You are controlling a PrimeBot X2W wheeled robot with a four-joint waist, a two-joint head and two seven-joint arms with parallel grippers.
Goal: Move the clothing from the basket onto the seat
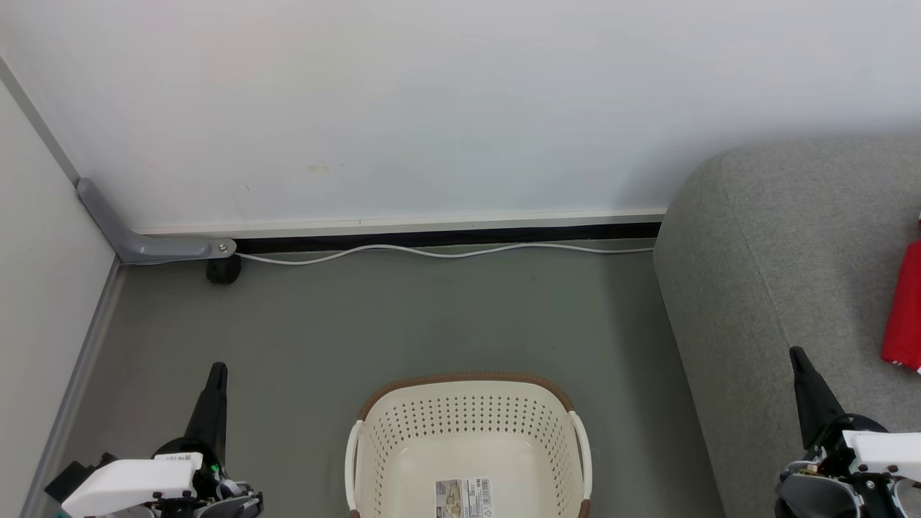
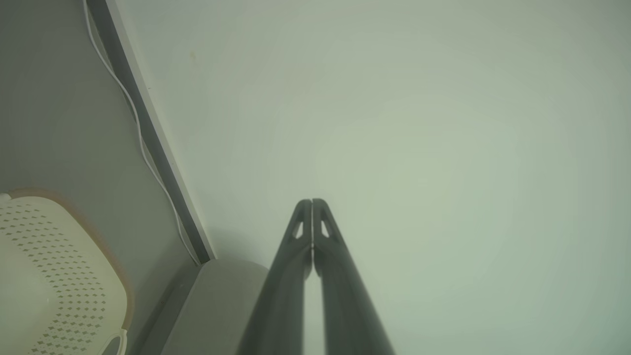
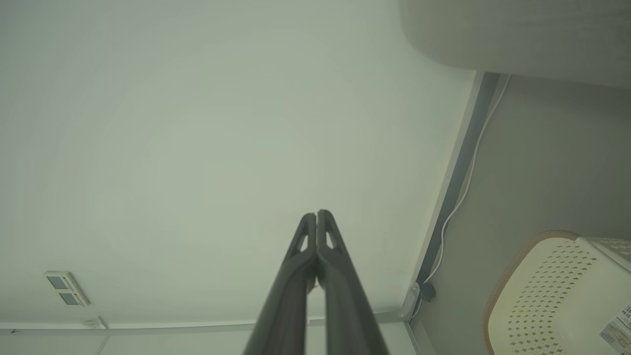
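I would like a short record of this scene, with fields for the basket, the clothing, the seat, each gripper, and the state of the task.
basket: cream, on the floor; no garment in the visible part; label sticker on its bottom
clothing: red, lying on the seat, cut off by the head view's right edge
seat: light-grey sofa, right of the basket
left gripper: shut, holding nothing
right gripper: shut, holding nothing
other: white cable behind the basket
task state: appears finished

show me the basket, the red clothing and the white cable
basket (image 1: 468,414): head view, perforated back wall
red clothing (image 1: 905,309): head view, middle of the part in view
white cable (image 1: 432,253): head view, middle stretch by the wall
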